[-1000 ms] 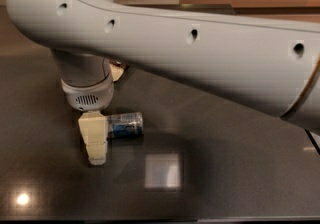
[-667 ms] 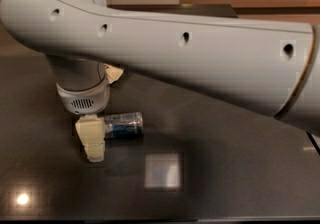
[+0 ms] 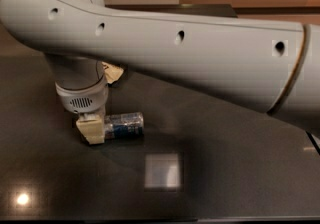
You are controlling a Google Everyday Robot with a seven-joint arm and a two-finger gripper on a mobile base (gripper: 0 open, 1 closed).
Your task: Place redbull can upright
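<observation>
Dark, glossy tabletop (image 3: 235, 183) – smooth, stone-like, mirroring a pale square of light and a small bright spot; tan wall behind.

Item 1, arm (image 3: 190, 58): broad white moulded shell, rounded, matte, with small round holes along it and a thin gold seam near its right end. It spans most of the view and turns down at the left into a ribbed grey wrist.

Item 2, gripper (image 3: 92, 133): cream, rubbery-looking block under the wrist, low over the table and touching or just beside the left end of the can. Whether it is open or closed on the can cannot be told.

Item 3, redbull can (image 3: 125, 124): slim metal cylinder, blue and silver panels, lying on its side on the table, long axis left to right.

Item 4, snack bag (image 3: 113, 72): a cream, crinkled corner showing behind the wrist; the rest is hidden.

Step in hand, as judged – taking hold of the fallen can; not yet upright. Next move calls for a firm hold on a thin, slippery, roll-prone wall, then a quarter-turn tilt to set it on its base.
</observation>
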